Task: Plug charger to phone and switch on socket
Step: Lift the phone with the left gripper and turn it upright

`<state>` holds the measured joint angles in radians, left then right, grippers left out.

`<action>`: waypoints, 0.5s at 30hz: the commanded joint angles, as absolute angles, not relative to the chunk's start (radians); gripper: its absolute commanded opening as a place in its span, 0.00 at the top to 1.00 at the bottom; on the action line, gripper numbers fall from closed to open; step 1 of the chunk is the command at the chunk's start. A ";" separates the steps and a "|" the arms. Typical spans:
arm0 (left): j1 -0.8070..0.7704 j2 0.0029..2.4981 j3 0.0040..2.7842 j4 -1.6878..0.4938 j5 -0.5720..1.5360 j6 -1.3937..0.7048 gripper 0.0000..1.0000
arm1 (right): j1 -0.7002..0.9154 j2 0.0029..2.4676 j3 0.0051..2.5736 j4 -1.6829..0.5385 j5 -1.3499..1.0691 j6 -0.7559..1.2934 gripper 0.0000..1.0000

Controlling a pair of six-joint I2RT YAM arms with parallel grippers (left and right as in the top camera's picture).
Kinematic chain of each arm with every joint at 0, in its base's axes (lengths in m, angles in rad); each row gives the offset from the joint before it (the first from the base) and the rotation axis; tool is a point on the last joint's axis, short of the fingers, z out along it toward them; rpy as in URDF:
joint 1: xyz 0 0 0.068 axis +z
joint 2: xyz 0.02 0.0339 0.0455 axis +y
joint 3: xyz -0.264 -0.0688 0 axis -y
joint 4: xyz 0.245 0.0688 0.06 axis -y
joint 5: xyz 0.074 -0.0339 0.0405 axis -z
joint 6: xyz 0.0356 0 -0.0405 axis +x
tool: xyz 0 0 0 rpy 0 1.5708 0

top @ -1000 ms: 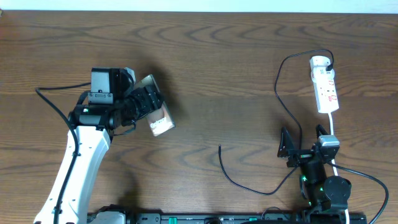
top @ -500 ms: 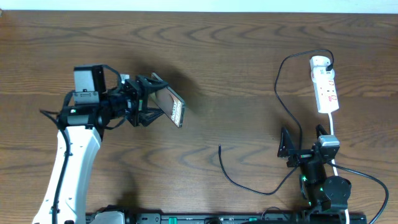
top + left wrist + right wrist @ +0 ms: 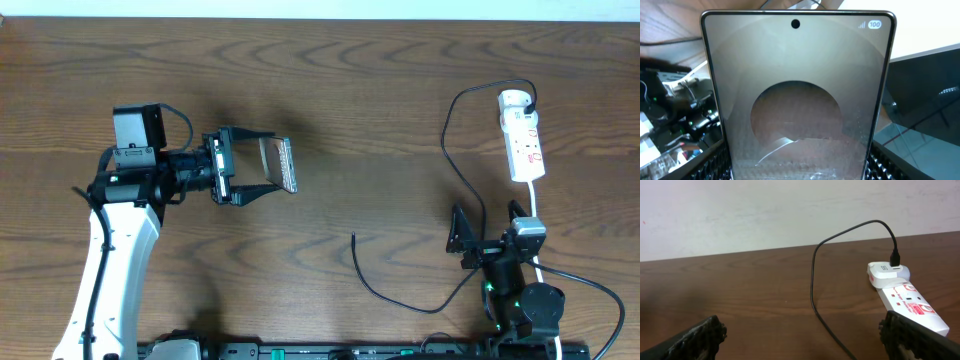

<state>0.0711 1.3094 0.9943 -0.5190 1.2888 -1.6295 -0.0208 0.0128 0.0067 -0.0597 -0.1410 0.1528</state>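
The left gripper (image 3: 272, 164) pinches the phone (image 3: 286, 166), well left of the socket (image 3: 523, 140). The right gripper (image 3: 488, 224) stands spread near the socket.

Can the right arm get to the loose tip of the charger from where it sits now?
Probably yes. The charger tip lies on bare table left of the right gripper, whose jaws are open and empty, and nothing lies between them.
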 commanded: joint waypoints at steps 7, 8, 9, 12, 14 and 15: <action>0.075 1.292 1.000 -0.486 1.357 -1.681 0.93 | -0.012 0.009 0.006 -0.064 -0.140 0.157 0.01; 0.075 1.292 1.000 -0.484 1.346 -1.680 0.93 | -0.012 0.009 0.006 -0.064 -0.140 0.157 0.01; 0.075 1.292 1.000 -0.484 1.336 -1.676 0.93 | -0.012 0.009 0.006 -0.064 -0.140 0.157 0.01; 0.075 1.292 1.000 -0.484 1.259 -1.609 0.93 | -0.012 0.009 0.006 -0.064 -0.140 0.157 0.01; 0.075 1.293 1.000 -0.485 1.204 -1.551 0.93 | -0.012 0.009 0.006 -0.064 -0.140 0.157 0.01; 0.075 1.292 1.000 -0.485 1.179 -1.529 0.93 | -0.012 0.009 0.006 -0.064 -0.140 0.157 0.01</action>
